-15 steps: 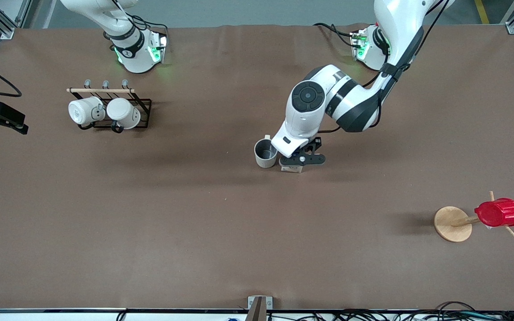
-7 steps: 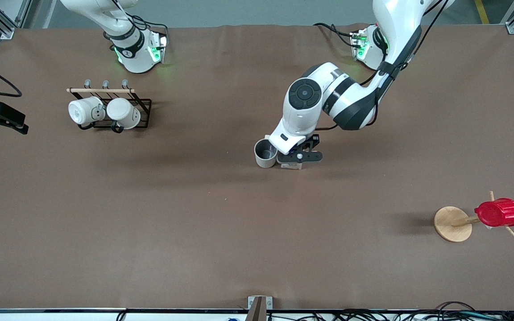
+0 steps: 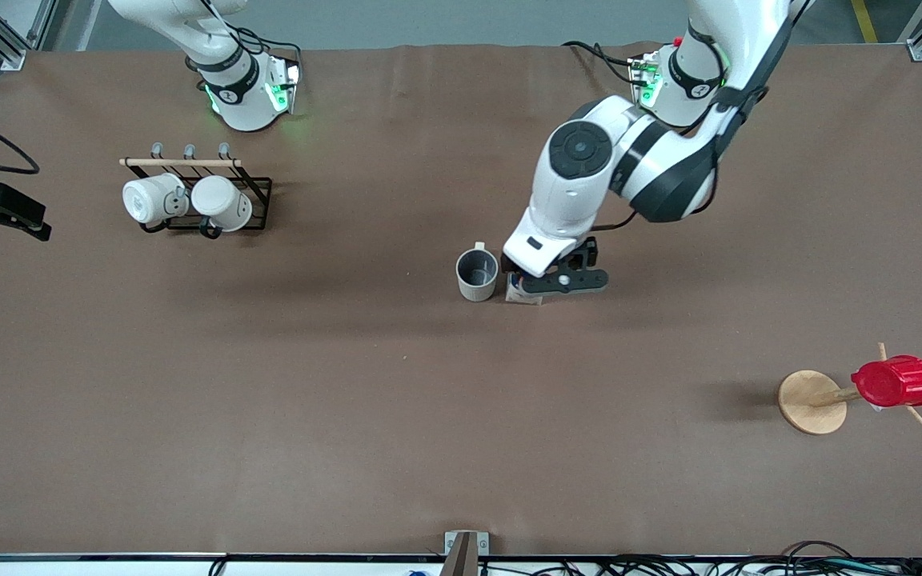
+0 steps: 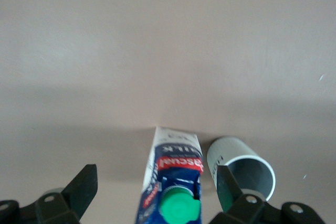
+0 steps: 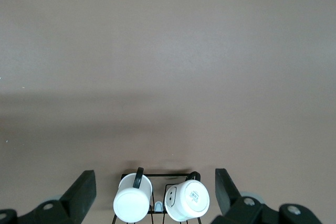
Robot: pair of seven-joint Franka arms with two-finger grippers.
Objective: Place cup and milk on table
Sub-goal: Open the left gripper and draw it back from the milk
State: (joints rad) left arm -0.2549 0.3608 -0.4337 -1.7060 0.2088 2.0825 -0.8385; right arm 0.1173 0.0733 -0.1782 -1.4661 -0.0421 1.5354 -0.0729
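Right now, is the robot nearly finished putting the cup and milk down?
Nearly. The off-white mug with a dark grey inside stands on the brown table. The blue-and-white milk carton stands beside it, under the left pincer, which is open. The right pincer waits, open, above the black mug rack.

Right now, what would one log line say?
left hand: open over milk | milk: standing beside cup | right hand: open, waiting

From the front, the left arm hides most of the milk (image 3: 523, 294).
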